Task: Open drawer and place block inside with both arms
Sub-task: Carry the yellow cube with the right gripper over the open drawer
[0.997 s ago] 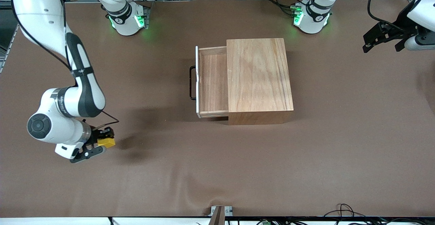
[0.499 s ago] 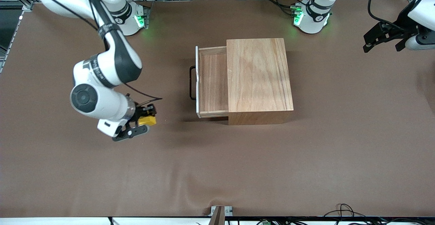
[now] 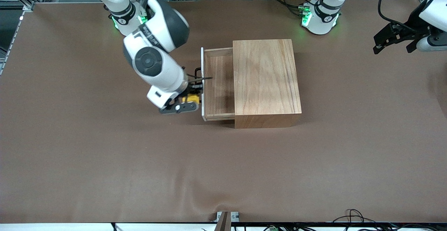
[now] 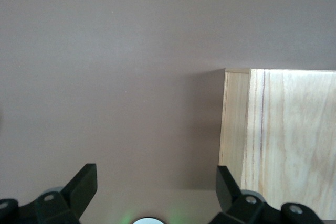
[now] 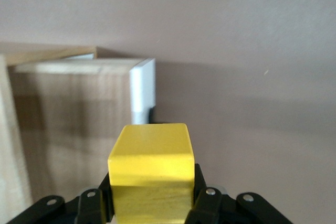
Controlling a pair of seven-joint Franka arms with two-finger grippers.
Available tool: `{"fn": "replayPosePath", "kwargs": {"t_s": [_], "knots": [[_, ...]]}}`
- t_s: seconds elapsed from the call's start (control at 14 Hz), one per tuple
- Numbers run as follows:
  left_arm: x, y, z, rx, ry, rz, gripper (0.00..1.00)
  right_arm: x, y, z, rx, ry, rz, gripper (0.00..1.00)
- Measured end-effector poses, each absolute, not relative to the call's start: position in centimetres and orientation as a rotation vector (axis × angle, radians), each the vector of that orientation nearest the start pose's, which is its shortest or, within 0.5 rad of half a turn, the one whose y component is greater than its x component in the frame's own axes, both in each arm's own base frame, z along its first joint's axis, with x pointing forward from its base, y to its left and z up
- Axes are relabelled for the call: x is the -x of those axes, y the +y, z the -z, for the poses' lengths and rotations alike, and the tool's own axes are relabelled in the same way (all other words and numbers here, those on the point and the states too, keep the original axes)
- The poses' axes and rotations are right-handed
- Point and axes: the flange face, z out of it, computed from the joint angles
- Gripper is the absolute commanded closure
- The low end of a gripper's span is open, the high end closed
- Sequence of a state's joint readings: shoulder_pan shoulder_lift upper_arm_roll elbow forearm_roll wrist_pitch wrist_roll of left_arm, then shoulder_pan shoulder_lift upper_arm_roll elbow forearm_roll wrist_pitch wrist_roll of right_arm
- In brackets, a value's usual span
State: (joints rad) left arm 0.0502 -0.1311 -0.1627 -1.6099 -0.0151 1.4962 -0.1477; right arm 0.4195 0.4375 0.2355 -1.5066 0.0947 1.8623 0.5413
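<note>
- Block point(image 3: 191, 99): small bright yellow cube, flat faces, rounded edges, matte. Likely light and rigid, so a squeeze won't deform it. Best grip is across two parallel side faces, as it is held now.
- Right gripper point(image 3: 185, 102) is clamped on the block, fingers on opposite sides, top face clear in the right wrist view point(image 5: 151, 174).
- Block is in the air just outside the drawer point(image 3: 218, 84), over the black handle point(image 3: 197, 73) by the white front panel point(image 3: 202, 84). Not over the tray yet.
- Drawer is pulled out of the wooden box point(image 3: 266, 81); light-wood floor is bare. My read: clear the front panel, then release low.
- Left gripper point(image 3: 394, 37) waits over the table point(image 3: 314, 171) toward the left arm's end, well apart from the drawer, fingers spread, holding nothing.
</note>
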Motion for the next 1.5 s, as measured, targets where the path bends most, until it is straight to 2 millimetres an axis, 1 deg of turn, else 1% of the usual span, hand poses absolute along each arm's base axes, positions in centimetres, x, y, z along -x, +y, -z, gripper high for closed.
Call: {"fn": "replayPosePath", "kwargs": {"t_s": [0.28, 0.5, 0.64, 0.71, 0.78, 1.0, 1.07, 1.14, 1.21, 1.28, 1.35, 1.5], "knots": [[-50.3, -6.5, -66.6, 3.137, -0.055, 0.025, 0.0, -52.1, 43.0, -40.7, 3.02, 0.01, -0.244, 0.76], [-50.6, -6.5, -66.3, 3.138, -0.054, 0.023, 0.0, -49.4, 45.9, -38.7, 3.013, 0.038, -0.218, 0.7], [-50.7, -6.5, -66.2, 3.139, -0.054, 0.024, 0.0, -48.7, 46.4, -38.0, 3.02, 0.032, -0.229, 0.6], [-50.8, -6.5, -66.2, 3.139, -0.053, 0.027, 0.0, -48.7, 46.3, -37.9, 3.022, 0.034, -0.231, 0.57], [-50.8, -6.5, -66.2, 3.139, -0.054, 0.029, 0.0, -48.7, 46.2, -37.8, 3.023, 0.036, -0.233, 0.51], [-50.8, -6.5, -66.2, 3.14, -0.053, 0.034, 0.0, -48.2, 46.7, -37.6, 3.027, 0.049, -0.239, 0.5], [-50.9, -6.5, -66.2, 3.14, -0.053, 0.034, 0.0, -47.9, 47.0, -37.5, 3.029, 0.045, -0.243, 0.42], [-50.9, -6.5, -66.2, 3.14, -0.053, 0.034, 0.0, -47.6, 47.2, -37.4, 3.03, 0.044, -0.246, 0.41], [-50.9, -6.5, -66.2, 3.14, -0.053, 0.034, 0.0, -47.5, 47.3, -37.3, 3.031, 0.044, -0.247, 0.33], [-50.9, -6.6, -66.2, 3.14, -0.053, 0.034, 0.0, -47.4, 47.4, -37.3, 3.031, 0.046, -0.248, 0.13], [-50.9, -6.6, -66.2, 3.14, -0.053, 0.034, 0.0, -47.4, 47.4, -37.3, 3.031, 0.047, -0.248, 0.0], [-50.9, -6.6, -66.1, 3.14, -0.053, 0.033, 0.0, -47.4, 47.5, -37.3, 3.031, 0.047, -0.248, 0.0]]}}
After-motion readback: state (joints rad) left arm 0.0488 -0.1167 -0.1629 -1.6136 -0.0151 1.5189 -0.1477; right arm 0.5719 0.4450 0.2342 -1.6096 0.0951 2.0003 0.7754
